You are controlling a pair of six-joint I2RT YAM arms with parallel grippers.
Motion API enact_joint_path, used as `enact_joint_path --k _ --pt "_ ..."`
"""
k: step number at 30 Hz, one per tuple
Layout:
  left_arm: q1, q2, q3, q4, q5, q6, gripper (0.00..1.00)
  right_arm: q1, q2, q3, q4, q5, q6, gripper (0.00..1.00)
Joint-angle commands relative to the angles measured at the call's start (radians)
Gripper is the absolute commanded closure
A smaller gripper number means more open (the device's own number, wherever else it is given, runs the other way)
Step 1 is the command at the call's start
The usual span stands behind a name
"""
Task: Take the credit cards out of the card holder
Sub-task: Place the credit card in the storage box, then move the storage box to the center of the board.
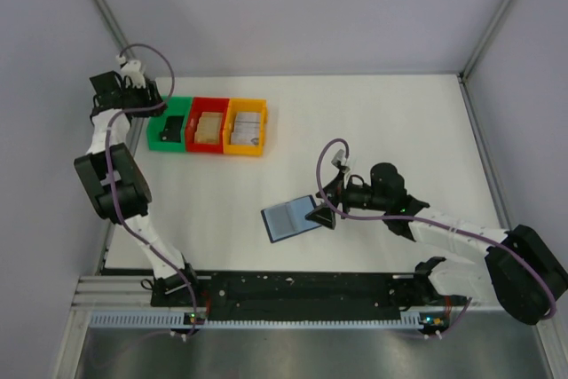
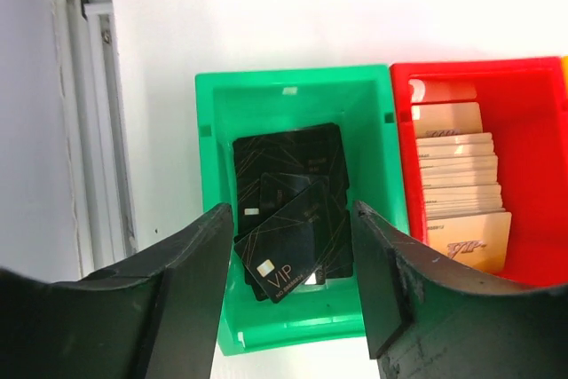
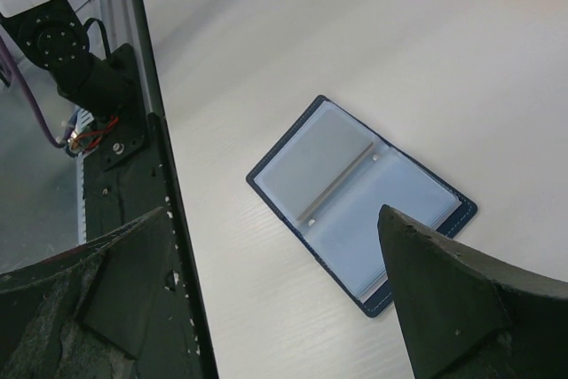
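Note:
The dark blue card holder (image 1: 291, 217) lies open and flat on the white table, and also shows in the right wrist view (image 3: 399, 219). Its upper-left panel shows a pale silvery-grey face (image 3: 319, 153) that may be a credit card behind the sleeve; I cannot tell for sure. My right gripper (image 3: 273, 212) is open and empty above the holder, at its right edge in the top view (image 1: 319, 210). My left gripper (image 2: 291, 210) is open and empty above the green bin (image 2: 293, 86), far from the holder (image 1: 165, 118).
The green bin (image 1: 158, 143) holds several black VIP cards (image 2: 293, 193). The red bin (image 2: 532, 86) holds beige cards (image 2: 457, 184). An orange bin (image 1: 246, 150) with cards stands to its right. The arms' base rail (image 3: 115, 130) runs along the near edge.

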Motion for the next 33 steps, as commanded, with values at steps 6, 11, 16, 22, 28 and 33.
enact_joint_path --k 6,11,16,22,28,33 --pt "-0.031 -0.214 -0.209 0.232 -0.029 -0.246 0.28 -0.009 -0.045 0.015 0.024 -0.014 -0.014 0.02" --pt "-0.052 -0.256 -0.37 0.344 -0.061 -0.376 0.2 -0.009 -0.051 0.006 0.036 -0.022 0.0 0.02" --pt "-0.068 -0.219 -0.446 0.379 -0.076 -0.43 0.14 -0.008 -0.055 -0.008 0.039 -0.017 0.003 0.02" --pt "-0.105 -0.155 -0.424 0.39 -0.087 -0.446 0.11 -0.009 -0.051 -0.011 0.042 -0.009 0.0 0.02" --pt "-0.16 -0.133 -0.43 0.413 -0.059 -0.493 0.07 -0.009 -0.045 -0.008 0.045 -0.009 -0.003 0.02" --pt "-0.212 -0.188 -0.519 0.481 -0.076 -0.558 0.07 -0.009 -0.054 -0.008 0.037 -0.009 -0.001 0.02"
